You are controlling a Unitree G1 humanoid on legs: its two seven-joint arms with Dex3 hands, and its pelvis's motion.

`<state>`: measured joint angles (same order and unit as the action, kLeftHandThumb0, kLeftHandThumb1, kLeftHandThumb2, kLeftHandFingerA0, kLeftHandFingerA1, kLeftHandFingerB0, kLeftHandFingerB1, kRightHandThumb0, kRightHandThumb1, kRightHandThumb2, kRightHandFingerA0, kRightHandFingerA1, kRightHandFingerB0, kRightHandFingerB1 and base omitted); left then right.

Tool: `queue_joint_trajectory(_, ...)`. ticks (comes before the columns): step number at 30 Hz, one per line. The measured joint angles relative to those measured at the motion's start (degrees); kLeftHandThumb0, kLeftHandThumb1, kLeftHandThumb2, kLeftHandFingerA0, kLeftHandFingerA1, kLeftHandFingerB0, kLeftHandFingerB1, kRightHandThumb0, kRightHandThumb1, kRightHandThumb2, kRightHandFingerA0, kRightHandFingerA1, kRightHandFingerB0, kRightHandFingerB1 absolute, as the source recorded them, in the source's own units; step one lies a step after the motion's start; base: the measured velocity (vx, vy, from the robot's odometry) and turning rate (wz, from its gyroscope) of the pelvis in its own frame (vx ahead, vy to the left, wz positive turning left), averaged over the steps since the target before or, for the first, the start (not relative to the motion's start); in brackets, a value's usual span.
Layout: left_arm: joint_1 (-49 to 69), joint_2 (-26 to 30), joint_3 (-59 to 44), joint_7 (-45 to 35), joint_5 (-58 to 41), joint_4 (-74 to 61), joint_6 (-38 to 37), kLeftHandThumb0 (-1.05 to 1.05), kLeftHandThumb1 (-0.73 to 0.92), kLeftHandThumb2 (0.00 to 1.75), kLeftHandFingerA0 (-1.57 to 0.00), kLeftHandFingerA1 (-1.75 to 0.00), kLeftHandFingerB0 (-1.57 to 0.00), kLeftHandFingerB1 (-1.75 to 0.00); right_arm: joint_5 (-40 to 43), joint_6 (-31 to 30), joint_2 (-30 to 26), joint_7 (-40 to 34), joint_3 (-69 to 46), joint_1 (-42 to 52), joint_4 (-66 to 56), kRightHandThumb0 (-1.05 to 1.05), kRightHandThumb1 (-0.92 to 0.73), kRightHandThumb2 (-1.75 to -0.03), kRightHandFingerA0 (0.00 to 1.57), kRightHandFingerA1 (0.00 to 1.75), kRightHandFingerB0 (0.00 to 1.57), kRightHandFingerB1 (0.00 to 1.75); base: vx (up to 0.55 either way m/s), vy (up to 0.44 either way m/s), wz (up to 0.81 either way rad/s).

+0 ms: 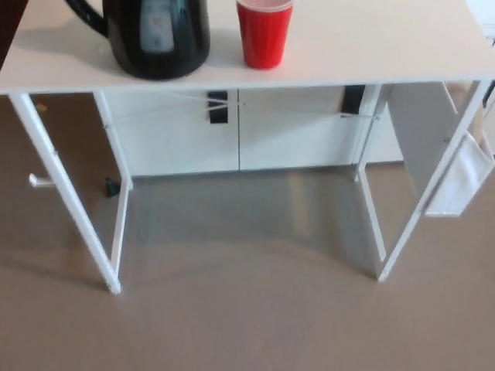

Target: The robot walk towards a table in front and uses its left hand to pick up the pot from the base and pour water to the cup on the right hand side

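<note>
Black pot (158,35) at upper left of the frame, upright on the white table (371,46), top cut off by the frame edge, handle jutting toward the left, pale water window on its front. Red cup (264,32) just beside it toward the right, upright, open-topped, apart from the pot.

White cabinet (240,131), brown floor (247,309)

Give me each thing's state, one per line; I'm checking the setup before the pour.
pot: upright on the table, handle to picture left, top cropped.
cup: upright, right of the pot, apart from it; contents unclear.
table: standing on white legs.
cabinet doors: closed.
Robot hands: not in view.
</note>
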<state>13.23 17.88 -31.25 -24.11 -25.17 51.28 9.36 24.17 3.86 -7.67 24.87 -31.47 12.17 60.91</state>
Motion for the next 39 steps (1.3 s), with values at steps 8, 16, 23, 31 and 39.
queue_joint_trajectory(8,-4.4,4.7,-1.5,-3.8,-0.3,10.2,-0.7,-0.17,0.47,0.53,-0.37,-0.41,-0.33,-0.38,0.1,0.6,0.1,-0.4,-0.4,-2.0,1.8,-0.13,-0.34,-0.92,0.56,0.76,0.29,0.59,0.3,0.115,0.07)
queue_joint_trajectory(16,-6.8,5.4,-2.1,-6.7,-0.5,15.1,-1.6,-0.24,0.46,0.53,-0.42,-0.44,-0.36,-0.39,0.3,0.8,-0.1,-0.2,-0.5,-1.8,1.0,-0.16,-0.49,-0.71,0.45,0.71,0.35,0.47,0.35,-0.191,0.19)
queue_joint_trajectory(23,-7.7,5.6,-2.4,-7.6,-0.5,16.5,-1.9,-0.24,0.49,0.54,-0.41,-0.43,-0.3,-0.37,0.3,1.2,-0.9,-0.6,-0.4,-3.1,2.1,-0.17,-0.48,-0.71,0.48,0.7,0.36,0.46,0.34,-0.329,-0.07)
queue_joint_trajectory(31,-9.5,6.9,-2.8,-8.4,-0.6,16.5,-1.9,-0.21,0.5,0.54,-0.43,-0.42,-0.3,-0.36,0.7,1.3,-0.3,-0.7,-0.5,-3.1,1.8,-0.17,-0.47,-0.72,0.44,0.78,0.38,0.49,0.28,0.08,-0.17)
queue_joint_trajectory(39,-10.1,7.3,-3.4,-8.3,-0.7,17.0,-2.1,-0.2,0.51,0.55,-0.46,-0.44,-0.33,-0.38,0.9,1.4,-0.1,-0.6,-0.6,-3.1,1.6,-0.19,-0.46,-0.7,0.46,0.73,0.35,0.45,0.02,0.044,-0.02)
